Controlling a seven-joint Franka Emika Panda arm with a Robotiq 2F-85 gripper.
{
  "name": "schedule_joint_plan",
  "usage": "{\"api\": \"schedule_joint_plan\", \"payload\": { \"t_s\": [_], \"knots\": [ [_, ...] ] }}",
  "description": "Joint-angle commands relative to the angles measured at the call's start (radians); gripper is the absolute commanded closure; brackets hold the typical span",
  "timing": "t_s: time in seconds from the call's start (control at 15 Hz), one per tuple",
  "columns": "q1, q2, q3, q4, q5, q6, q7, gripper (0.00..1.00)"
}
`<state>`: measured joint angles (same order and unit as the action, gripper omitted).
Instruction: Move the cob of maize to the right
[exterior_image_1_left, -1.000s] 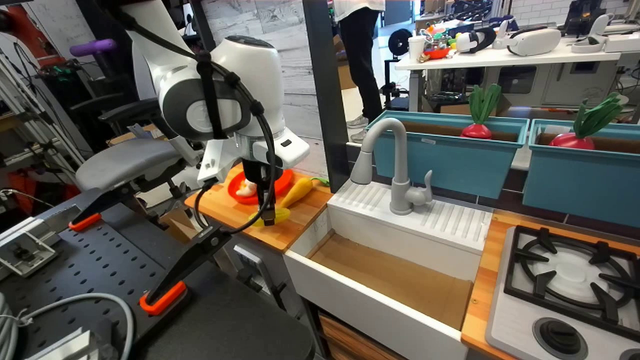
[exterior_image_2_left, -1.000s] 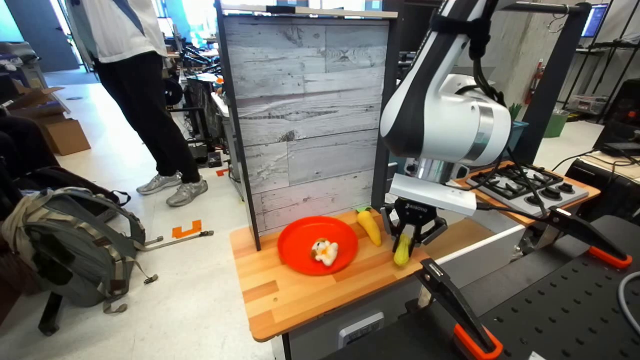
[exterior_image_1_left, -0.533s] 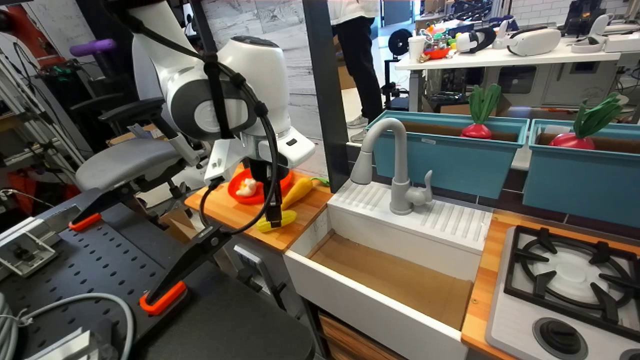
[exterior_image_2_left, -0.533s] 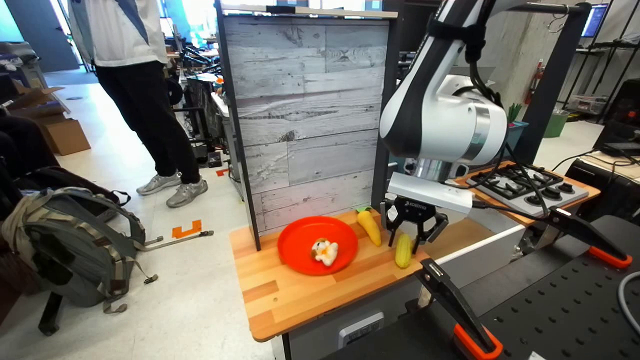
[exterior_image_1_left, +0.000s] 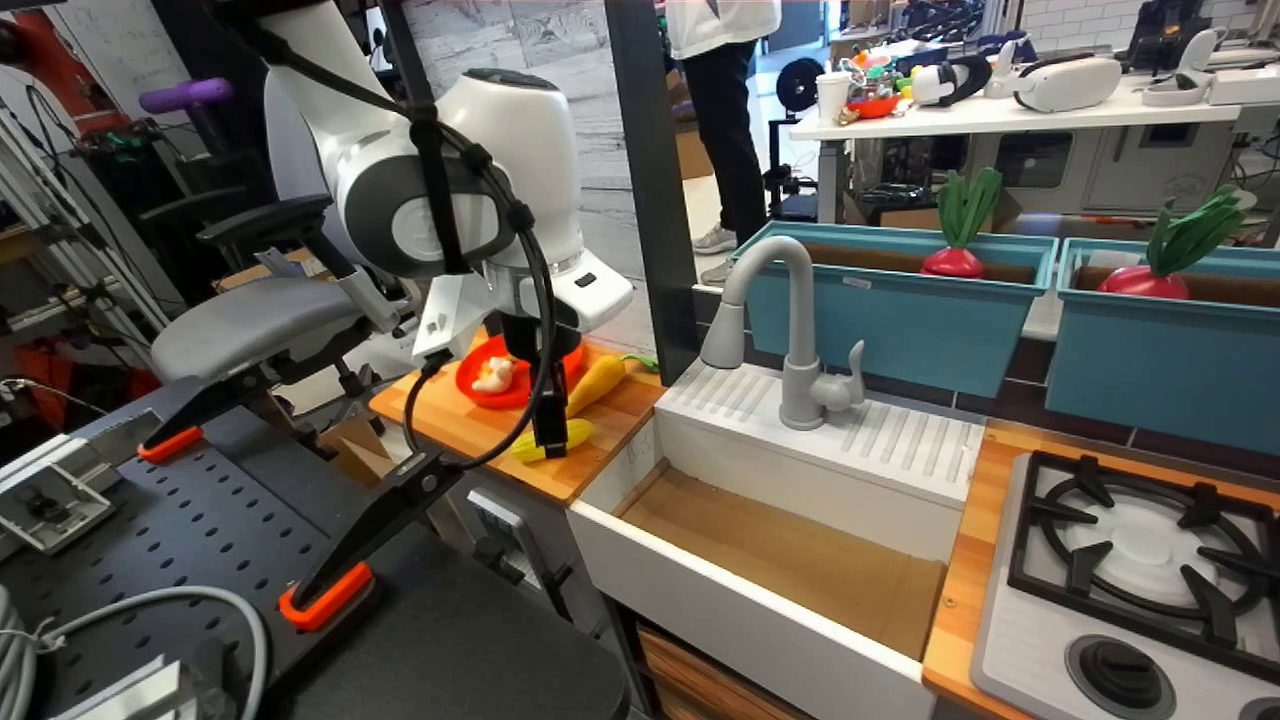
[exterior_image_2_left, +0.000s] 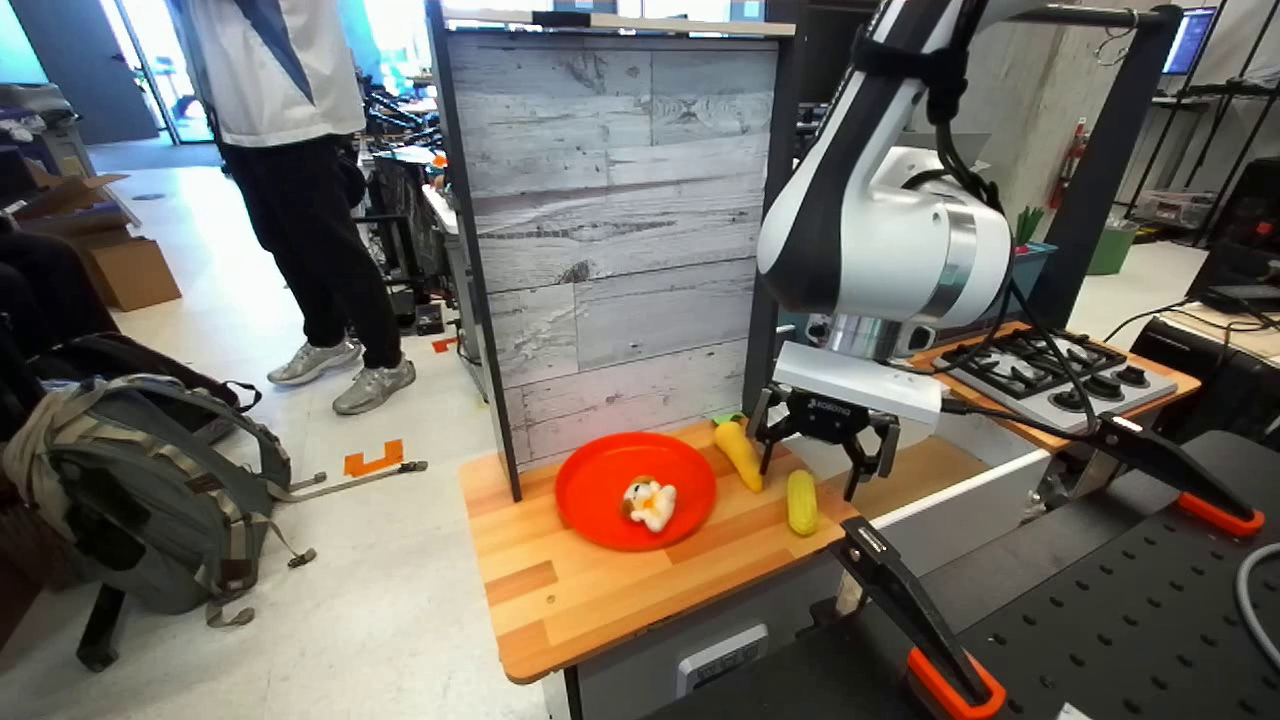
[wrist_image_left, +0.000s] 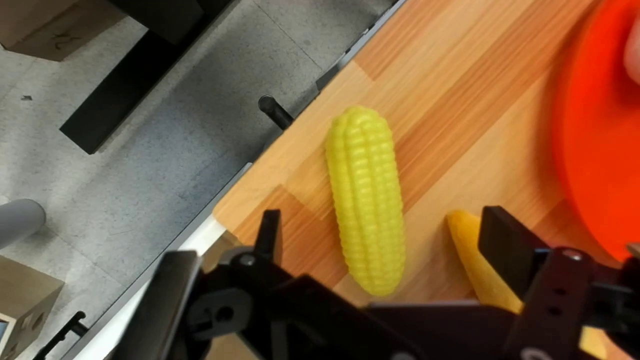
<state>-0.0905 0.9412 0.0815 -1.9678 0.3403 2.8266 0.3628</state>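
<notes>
Yellow cob (wrist_image_left: 367, 200) is lying on tabletop (wrist_image_left: 450, 130), wrist view centre; pincer (wrist_image_left: 386, 225) is hanging wide, gripping nothing, presumably allowing clearance on both sides.

Wooden countertop (exterior_image_2_left: 620, 592), strips of pale and darker brown, visible corner rounded. Directly on it: toy cob of maize (wrist_image_left: 367, 205), yellow, kernels moulded in rows, lying on its side near a corner, wood showing all round. Plate (exterior_image_2_left: 598, 480), round, red, flat, apart from the cob. Toy vegetable (exterior_image_2_left: 740, 458), yellow, tapering, green at the thick end; between plate and cob.
</notes>
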Motion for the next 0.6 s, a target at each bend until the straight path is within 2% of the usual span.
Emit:
{"api": "schedule_joint_plan", "payload": {
  "t_s": [0.0, 0.4, 0.47, 0.53],
  "knots": [
    [0.026, -0.049, 0.001, -0.034, 0.02, 0.014, -0.014, 0.0],
    [0.085, -0.257, 0.032, -0.227, 0.005, 0.133, -0.05, 0.0],
    [0.068, -0.155, 0.025, -0.12, 0.012, 0.088, -0.035, 0.0],
    [0.081, -0.19, 0.026, -0.151, 0.011, 0.099, -0.034, 0.0]
  ]
}}
